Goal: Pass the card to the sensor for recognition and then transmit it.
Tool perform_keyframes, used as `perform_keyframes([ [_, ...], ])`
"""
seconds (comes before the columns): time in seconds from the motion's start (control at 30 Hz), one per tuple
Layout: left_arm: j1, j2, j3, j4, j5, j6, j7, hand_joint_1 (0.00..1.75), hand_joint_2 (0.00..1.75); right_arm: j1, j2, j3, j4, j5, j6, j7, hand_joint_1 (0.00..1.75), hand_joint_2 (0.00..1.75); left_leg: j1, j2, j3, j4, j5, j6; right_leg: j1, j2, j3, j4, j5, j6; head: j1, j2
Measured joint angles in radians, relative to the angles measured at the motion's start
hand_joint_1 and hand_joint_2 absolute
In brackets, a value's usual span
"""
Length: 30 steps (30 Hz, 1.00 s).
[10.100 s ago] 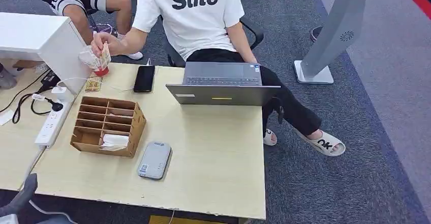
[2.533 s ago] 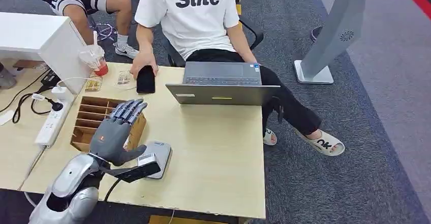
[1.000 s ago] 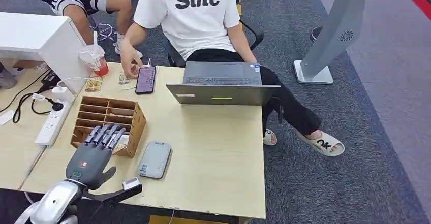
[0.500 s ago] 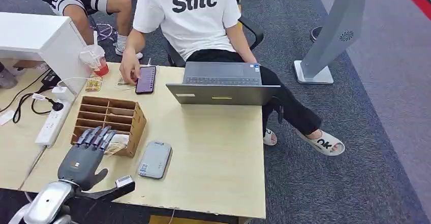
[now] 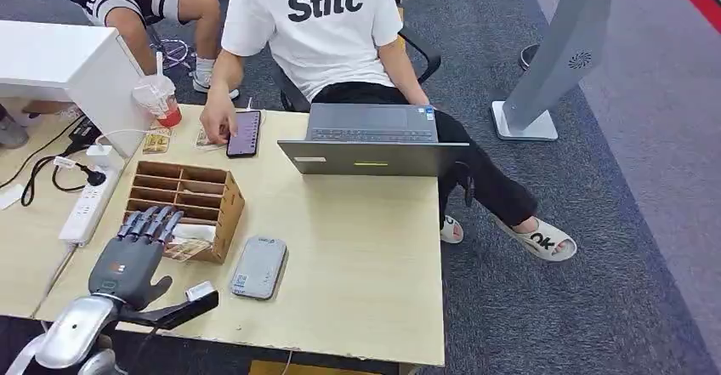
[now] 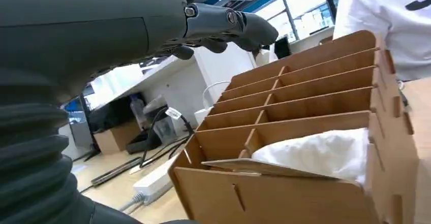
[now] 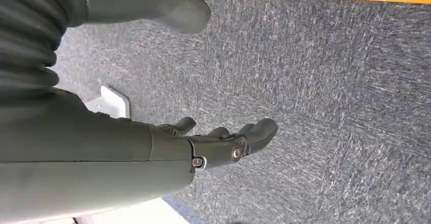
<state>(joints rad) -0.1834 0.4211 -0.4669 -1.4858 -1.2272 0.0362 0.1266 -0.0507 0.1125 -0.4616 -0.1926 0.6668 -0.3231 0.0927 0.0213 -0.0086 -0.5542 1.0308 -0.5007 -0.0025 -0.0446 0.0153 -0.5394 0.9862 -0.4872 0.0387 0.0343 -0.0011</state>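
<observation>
Left hand (image 5: 136, 252) released, fingers spread, hovering at the near-left table (image 5: 366, 256) edge in front of the wooden organizer (image 5: 208, 190). Step: drawing back from the card (image 6: 269, 167), lying in the organizer's nearest compartment just beyond the fingertips. Next: leave it there, keep the open hand clear. Right hand (image 7: 223, 145) hangs empty, fingers loosely curled.

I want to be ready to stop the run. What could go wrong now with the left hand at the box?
1. The left hand hovers over the box's near compartment, where a card lies against white wrapping. The fingers may catch the wrapping.
2. The cardboard box looks light; a push could slide it into the sensor beside it.
3. A person's hand rests on a phone just beyond the box, and could be struck if the arm swings forward.
</observation>
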Motion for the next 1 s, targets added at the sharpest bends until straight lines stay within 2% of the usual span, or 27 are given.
perform_keyframes([
  [0.37, -0.001, -0.021, 0.030, 0.046, 0.000, 0.015, -0.003, 0.02, 1.75, 0.000, 0.000, 0.000, 0.000, 0.013, 0.011, 0.003, 0.00, 1.75, 0.000, 0.000, 0.000, 0.000, 0.000, 0.000, 0.000, 0.000, 0.000, 0.000, 0.000, 0.000, 0.000, 0.000],
  [0.57, 0.000, -0.037, 0.040, 0.072, -0.018, 0.041, -0.023, 0.09, 1.75, 0.000, 0.000, 0.000, 0.000, 0.025, 0.012, -0.005, 0.00, 1.75, 0.000, 0.000, 0.000, 0.000, 0.000, 0.000, 0.000, 0.000, 0.000, 0.000, 0.000, 0.000, 0.000, 0.000],
  [0.7, 0.000, -0.045, 0.042, 0.087, -0.025, 0.054, -0.024, 0.23, 1.75, 0.000, 0.000, 0.000, 0.000, 0.030, 0.012, -0.016, 0.00, 1.75, 0.000, 0.000, 0.000, 0.000, 0.000, 0.000, 0.000, 0.000, 0.000, 0.000, 0.000, 0.000, 0.000, 0.000],
  [0.8, 0.000, -0.052, 0.045, 0.098, -0.026, 0.060, -0.032, 0.21, 1.75, 0.000, 0.000, 0.000, 0.000, 0.034, 0.010, -0.022, 0.00, 1.75, 0.000, 0.000, 0.000, 0.000, 0.000, 0.000, 0.000, 0.000, 0.000, 0.000, 0.000, 0.000, 0.000, 0.000],
  [0.9, 0.000, -0.056, 0.045, 0.105, -0.027, 0.061, -0.041, 0.26, 1.75, 0.000, 0.000, 0.000, 0.000, 0.035, 0.010, -0.024, 0.00, 1.75, 0.000, 0.000, 0.000, 0.000, 0.000, 0.000, 0.000, 0.000, 0.000, 0.000, 0.000, 0.000, 0.000, 0.000],
  [0.93, 0.000, -0.059, 0.045, 0.107, -0.027, 0.063, -0.041, 0.33, 1.75, 0.000, 0.000, 0.000, 0.000, 0.035, 0.010, -0.024, 0.00, 1.75, 0.000, 0.000, 0.000, 0.000, 0.000, 0.000, 0.000, 0.000, 0.000, 0.000, 0.000, 0.000, 0.000, 0.000],
  [1.0, -0.001, -0.063, 0.047, 0.112, -0.028, 0.069, -0.043, 0.33, 1.75, 0.000, 0.000, 0.000, 0.000, 0.037, 0.010, -0.026, 0.00, 1.75, 0.000, 0.000, 0.000, 0.000, 0.000, 0.000, 0.000, 0.000, 0.000, 0.000, 0.000, 0.000, 0.000, 0.000],
])
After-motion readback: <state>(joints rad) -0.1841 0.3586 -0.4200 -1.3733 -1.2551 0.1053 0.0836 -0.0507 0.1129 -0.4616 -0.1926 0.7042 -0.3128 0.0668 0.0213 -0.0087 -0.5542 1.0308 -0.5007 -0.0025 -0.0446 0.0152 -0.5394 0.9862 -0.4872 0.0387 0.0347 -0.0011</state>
